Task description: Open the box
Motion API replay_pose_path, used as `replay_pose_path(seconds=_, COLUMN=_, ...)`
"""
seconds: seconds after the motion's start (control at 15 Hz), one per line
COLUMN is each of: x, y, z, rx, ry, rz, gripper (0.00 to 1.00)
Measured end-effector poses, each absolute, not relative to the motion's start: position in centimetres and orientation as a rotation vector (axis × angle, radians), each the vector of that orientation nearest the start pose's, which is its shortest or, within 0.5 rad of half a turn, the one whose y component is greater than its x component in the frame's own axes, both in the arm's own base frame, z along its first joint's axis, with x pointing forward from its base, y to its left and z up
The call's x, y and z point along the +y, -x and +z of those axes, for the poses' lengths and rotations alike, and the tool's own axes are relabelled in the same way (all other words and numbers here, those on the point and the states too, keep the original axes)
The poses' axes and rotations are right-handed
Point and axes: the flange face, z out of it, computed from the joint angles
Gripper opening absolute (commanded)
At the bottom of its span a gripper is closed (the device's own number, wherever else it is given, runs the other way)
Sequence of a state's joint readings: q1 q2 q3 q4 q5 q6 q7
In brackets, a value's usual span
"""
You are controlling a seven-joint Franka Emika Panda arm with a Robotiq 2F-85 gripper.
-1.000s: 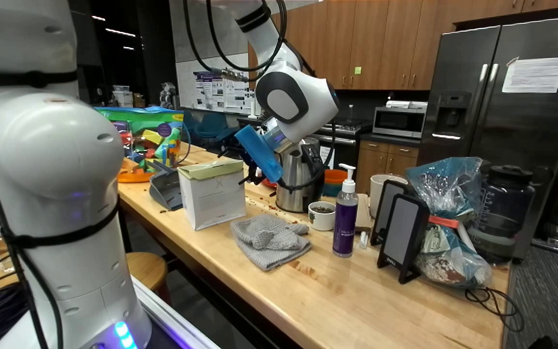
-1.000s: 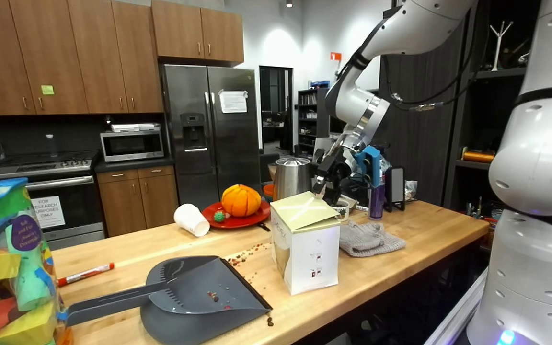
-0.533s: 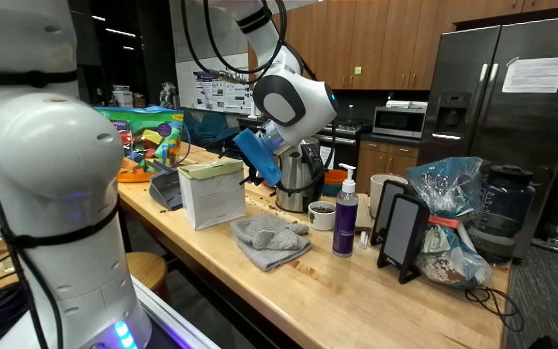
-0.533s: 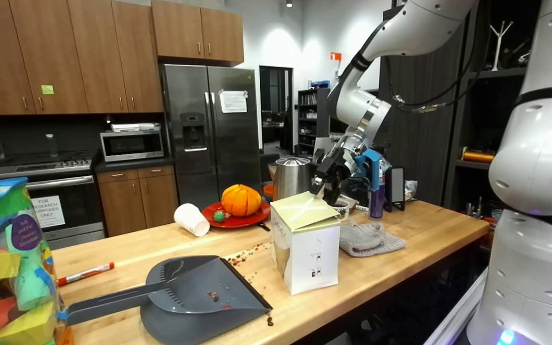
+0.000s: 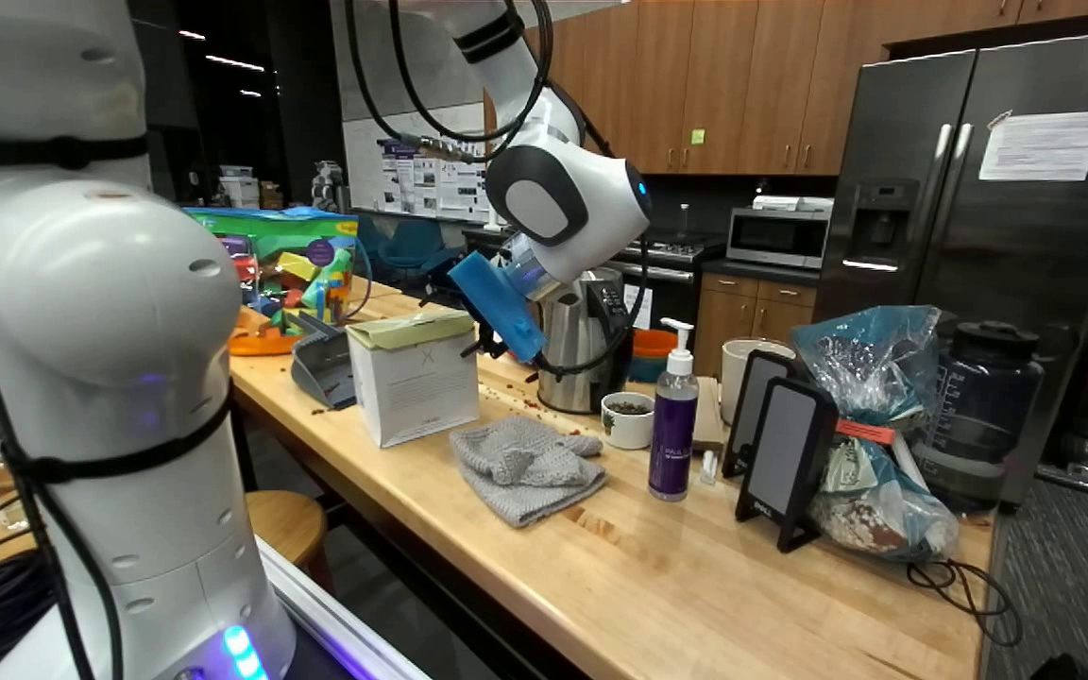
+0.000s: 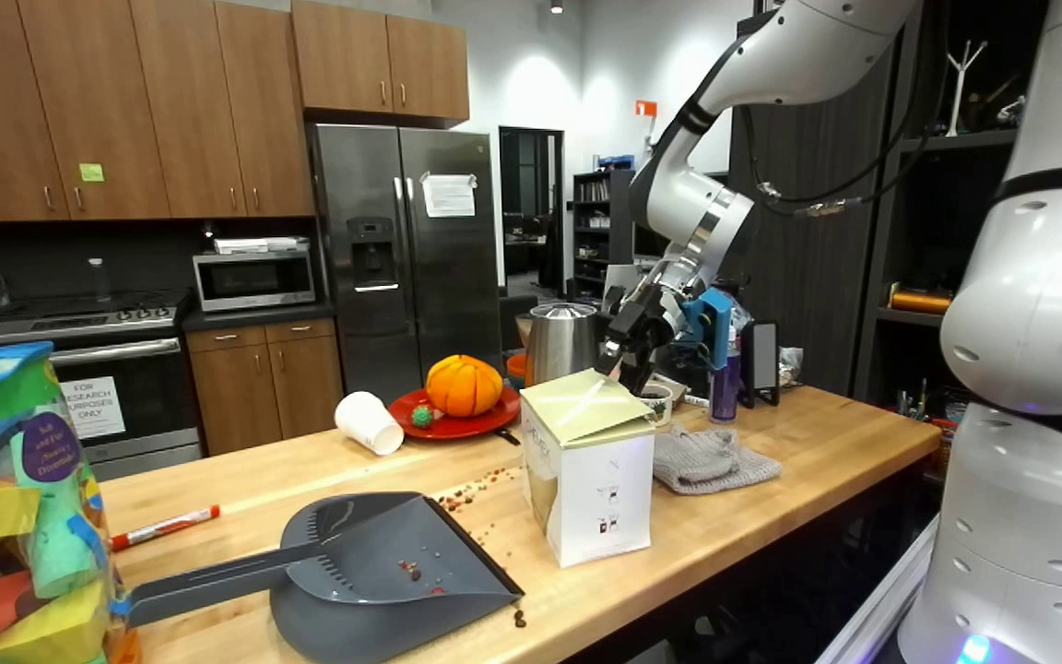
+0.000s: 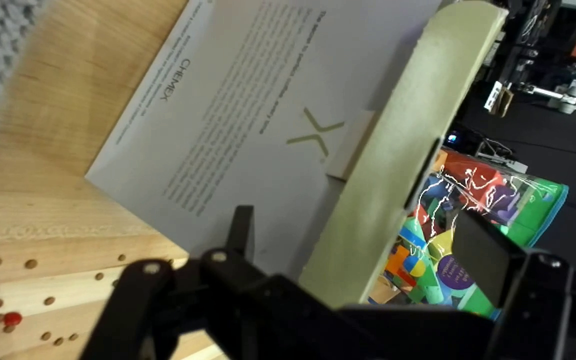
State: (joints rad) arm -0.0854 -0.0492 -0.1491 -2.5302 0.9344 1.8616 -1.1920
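The white box (image 5: 416, 392) with a pale green lid (image 5: 412, 329) stands upright on the wooden table in both exterior views. Its lid (image 6: 586, 406) lies over the top, with its near edge slightly lifted off the white side (image 6: 603, 503). In the wrist view the box's printed side (image 7: 238, 115) and the green lid flap (image 7: 393, 165) fill the middle. My gripper (image 7: 363, 242) is open and empty. One finger is in front of the white side, the other beyond the lid's top edge. In an exterior view the gripper (image 6: 625, 364) is at the lid's far corner; I cannot tell whether it touches.
A steel kettle (image 5: 574, 340) stands close behind the gripper. A grey cloth (image 5: 530, 467), a small bowl (image 5: 627, 420) and a purple pump bottle (image 5: 673, 430) are beside the box. A dustpan (image 6: 393, 572), a red plate (image 6: 453, 424) and a bag of blocks (image 6: 24, 516) lie on its other side.
The arm and gripper have moved slightly toward the box, to the left in an exterior view. The box and its lid have not visibly moved. The gripper stays open.
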Motion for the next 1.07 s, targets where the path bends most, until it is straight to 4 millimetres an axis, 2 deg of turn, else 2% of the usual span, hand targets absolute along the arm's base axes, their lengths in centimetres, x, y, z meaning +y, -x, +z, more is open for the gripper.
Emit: replay_pose_path(seconds=1.07, x=-0.1, y=-36.6, z=30.3, rx=-0.549, ry=2.219, rz=-0.2, gripper=1.0)
